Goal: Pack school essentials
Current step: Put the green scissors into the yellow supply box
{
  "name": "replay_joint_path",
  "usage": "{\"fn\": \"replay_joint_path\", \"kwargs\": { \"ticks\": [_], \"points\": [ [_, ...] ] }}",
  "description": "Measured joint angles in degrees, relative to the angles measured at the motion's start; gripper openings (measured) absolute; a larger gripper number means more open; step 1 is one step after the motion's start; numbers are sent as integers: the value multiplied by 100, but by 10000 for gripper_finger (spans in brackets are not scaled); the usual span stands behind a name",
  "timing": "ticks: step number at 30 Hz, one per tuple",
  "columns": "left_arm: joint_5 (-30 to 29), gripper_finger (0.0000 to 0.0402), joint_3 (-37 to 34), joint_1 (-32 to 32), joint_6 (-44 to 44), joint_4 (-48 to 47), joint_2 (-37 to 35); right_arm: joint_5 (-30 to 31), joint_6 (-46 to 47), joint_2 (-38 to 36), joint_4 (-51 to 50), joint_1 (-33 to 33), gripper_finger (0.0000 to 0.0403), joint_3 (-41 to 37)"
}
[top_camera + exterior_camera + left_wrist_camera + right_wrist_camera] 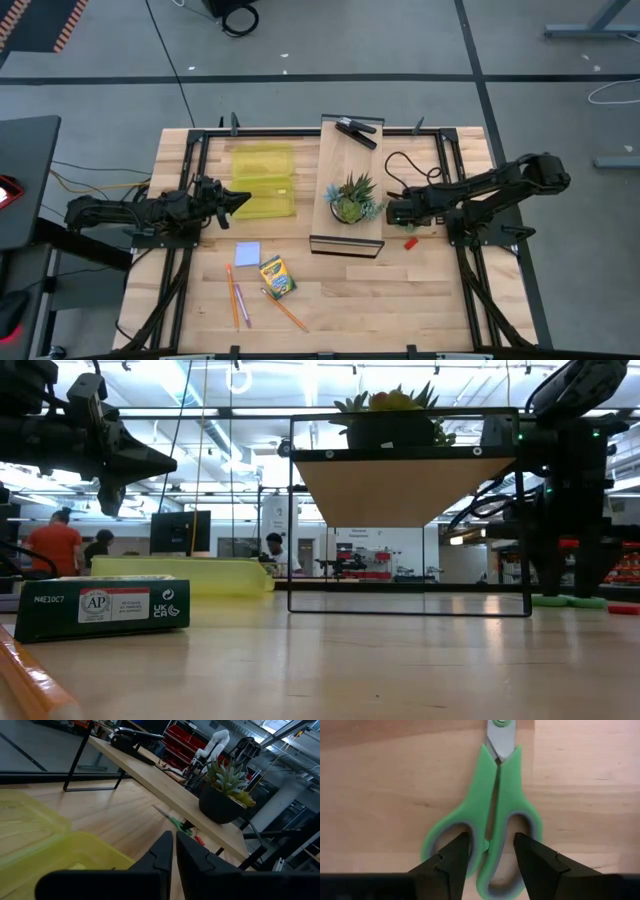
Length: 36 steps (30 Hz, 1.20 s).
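Note:
My right gripper [490, 862] is open and points down at a pair of green-handled scissors [492, 815] that lies flat on the table beside the shelf; one finger stands over each handle loop. My left gripper [238, 200] is shut and hovers over the yellow container [265, 180]. The crayon box [277, 277], pale blue pad [247, 253] and orange and pink pencils [236, 298] lie on the near part of the table. The red block [409, 241] lies just nearer than the right gripper. My right gripper comes at the scissors from above, its open fingers [451, 862] over the two handle loops [517, 827] near the ring ends. Whether the fingers touch the handles cannot be told. The scissors lie flat on the table.
A wooden shelf on a black frame [350, 240] stands mid-table with a potted plant [352, 200] and a black stapler [357, 131] on top. A black cable [405, 165] loops beside the right arm. People show in the room behind in the low view.

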Motion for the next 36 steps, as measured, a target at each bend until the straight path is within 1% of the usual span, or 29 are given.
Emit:
{"fn": "replay_joint_path", "kwargs": {
  "ticks": [4,7,10,14,20,24,27,30,36],
  "points": [
    [2,33,0,0,-25,0,1,-202,-241,-32,-431,2,132,-7],
    [0,29,1,-1,-39,0,2,-224,-483,-32,-425,2,112,-7],
    [0,25,0,0,-42,0,2,-234,-597,-30,-399,2,102,-12],
    [1,24,0,0,-42,0,2,-262,-566,-53,-268,2,99,-90],
    [0,31,1,0,92,0,0,-264,-594,-86,-305,0,98,-80],
    [0,30,13,0,124,4,1,-261,-601,-286,-319,0,97,-99],
    [0,28,82,0,306,-18,2,-274,-614,-423,-500,0,97,-125],
    [0,35,176,0,485,17,0,-257,-628,-508,-508,0,96,-123],
    [-17,48,218,3,459,5,0,-161,-635,-772,-488,2,96,-111]
  ]
}}
